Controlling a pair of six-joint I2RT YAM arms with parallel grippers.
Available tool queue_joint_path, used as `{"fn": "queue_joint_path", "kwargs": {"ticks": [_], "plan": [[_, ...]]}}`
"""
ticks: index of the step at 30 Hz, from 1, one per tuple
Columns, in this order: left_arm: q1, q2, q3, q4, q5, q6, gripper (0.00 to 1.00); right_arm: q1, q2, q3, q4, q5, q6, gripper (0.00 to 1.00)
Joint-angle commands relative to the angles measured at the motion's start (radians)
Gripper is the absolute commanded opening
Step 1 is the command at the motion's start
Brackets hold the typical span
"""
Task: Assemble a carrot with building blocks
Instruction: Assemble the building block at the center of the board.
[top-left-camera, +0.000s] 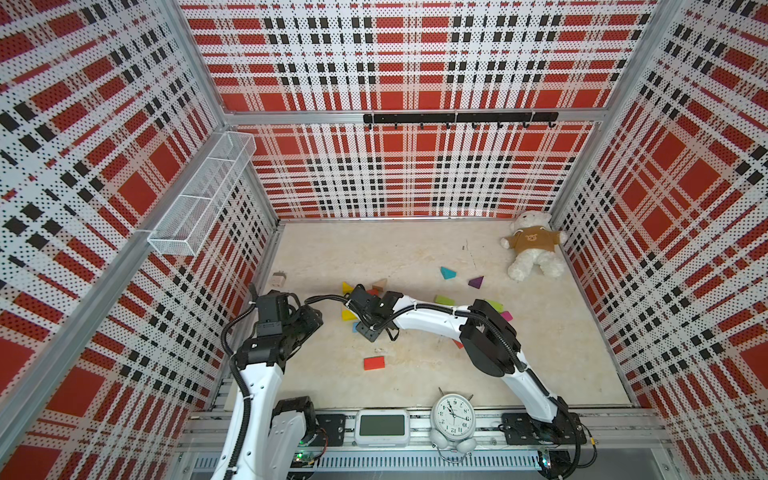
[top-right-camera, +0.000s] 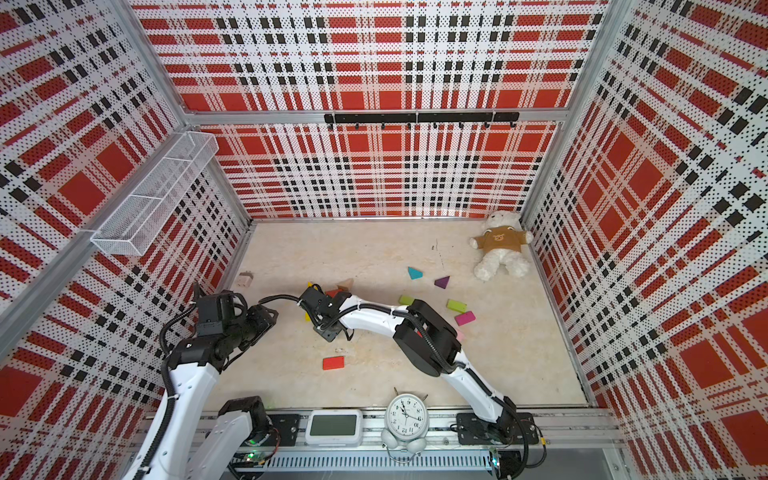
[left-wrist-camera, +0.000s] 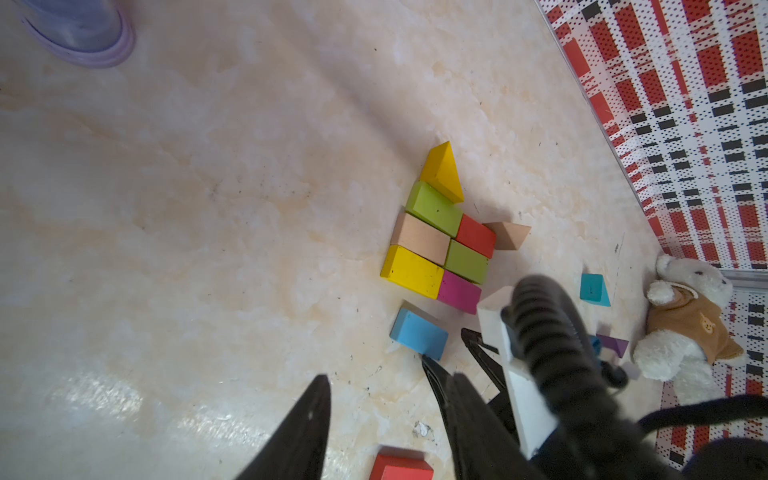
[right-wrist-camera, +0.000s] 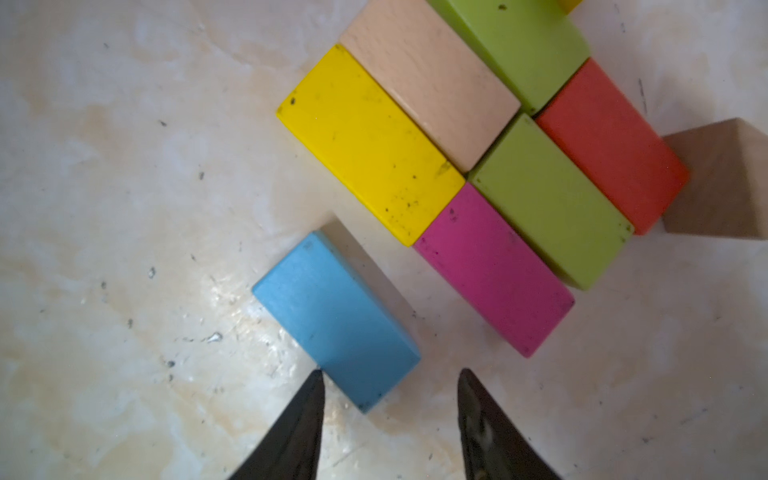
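Several building blocks lie packed together flat: yellow (right-wrist-camera: 370, 141), tan (right-wrist-camera: 432, 83), magenta (right-wrist-camera: 494, 270), red (right-wrist-camera: 611, 141) and two lime green (right-wrist-camera: 548, 199), with a yellow triangle (left-wrist-camera: 442, 172) at one end and a tan triangle (left-wrist-camera: 509, 235) beside the red one. A blue block (right-wrist-camera: 336, 316) lies loose just off the magenta one. My right gripper (right-wrist-camera: 390, 374) is open, its tips straddling the blue block's near corner, one fingertip (right-wrist-camera: 316, 376) against its edge. My left gripper (left-wrist-camera: 374, 370) is open and holds nothing, with a red block (left-wrist-camera: 401, 467) below it.
Loose on the table are a teal triangle (top-left-camera: 447, 273), a purple triangle (top-left-camera: 476, 282), green blocks (top-right-camera: 456, 306) and a magenta block (top-right-camera: 464, 318). A teddy bear (top-left-camera: 534, 245) sits far right, a beige plug cube (top-left-camera: 278, 279) far left, a pale purple toy (left-wrist-camera: 83, 37) nearby.
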Motion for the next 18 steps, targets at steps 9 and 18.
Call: {"fn": "queue_joint_path", "kwargs": {"ticks": [9,18], "plan": [[0.012,0.000,-0.012,0.011,0.006,0.004,0.50,-0.014,0.046,0.066,0.013,0.007,0.037,0.48],[0.012,-0.011,0.003,-0.001,-0.001,0.003,0.48,-0.009,-0.050,-0.036,0.050,0.004,0.058,0.39]]}}
